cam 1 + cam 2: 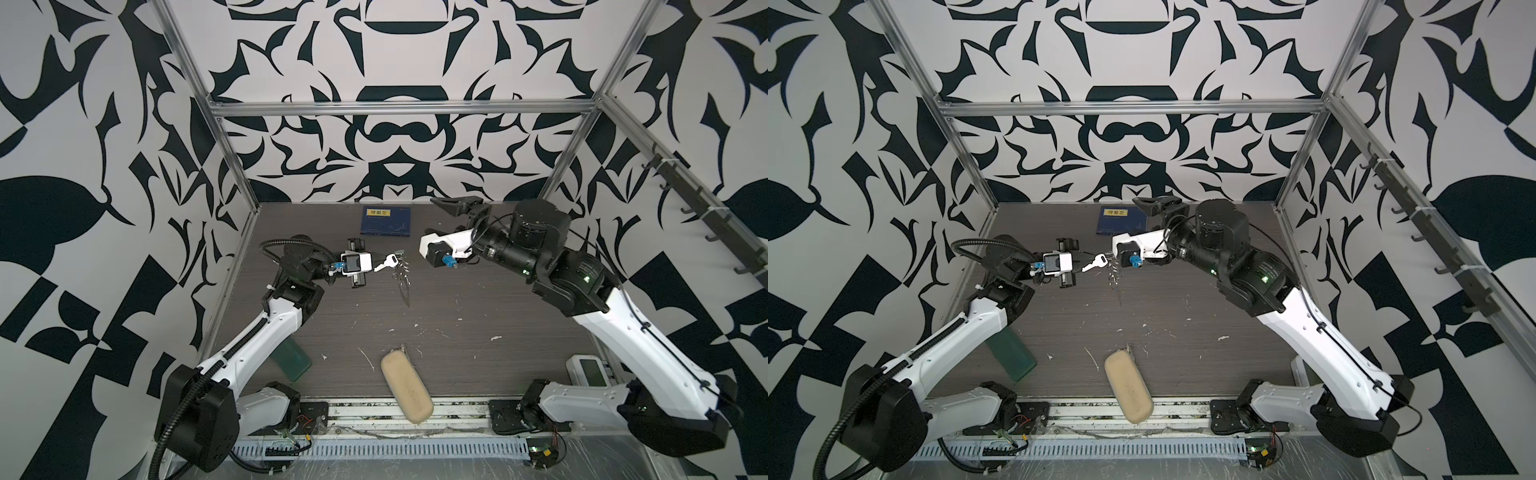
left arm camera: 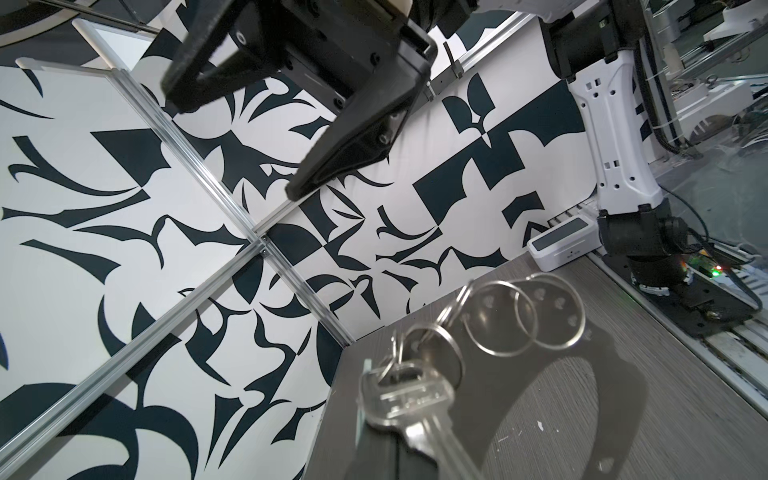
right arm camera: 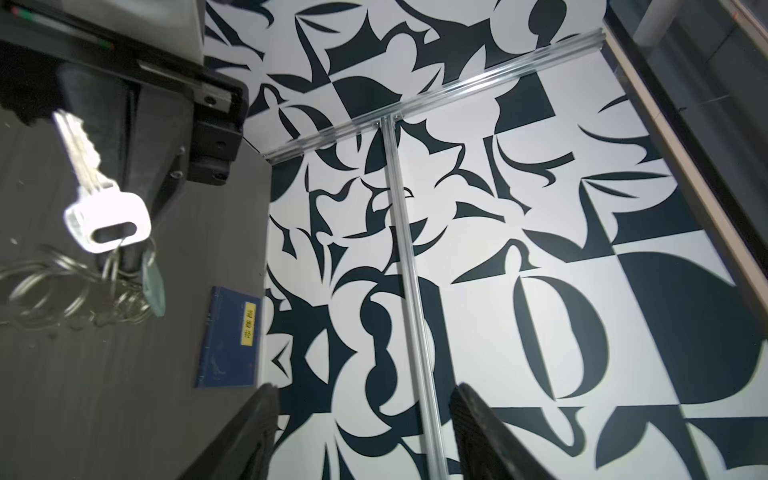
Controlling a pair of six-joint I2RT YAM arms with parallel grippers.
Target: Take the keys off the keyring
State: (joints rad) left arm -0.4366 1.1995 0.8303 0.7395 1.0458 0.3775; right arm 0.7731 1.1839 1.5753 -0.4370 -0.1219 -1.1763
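Left gripper (image 1: 371,266) pinching thin greenish key beside silver key, holding it above dark table (image 1: 478,316), left of middle. Keyring (image 1: 402,274), chain of wire rings plus thin loop, hanging from key head toward table; contact with table unclear. Right gripper (image 1: 440,203) hovering raised near back wall, fingers spread, gripping nothing, apart from key. Blue book (image 1: 385,221) lying flat behind.

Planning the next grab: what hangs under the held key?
Below the key hangs the keyring: linked wire rings, then a thin loop. The silver key's blade tip is in plain view outside the shut left gripper.
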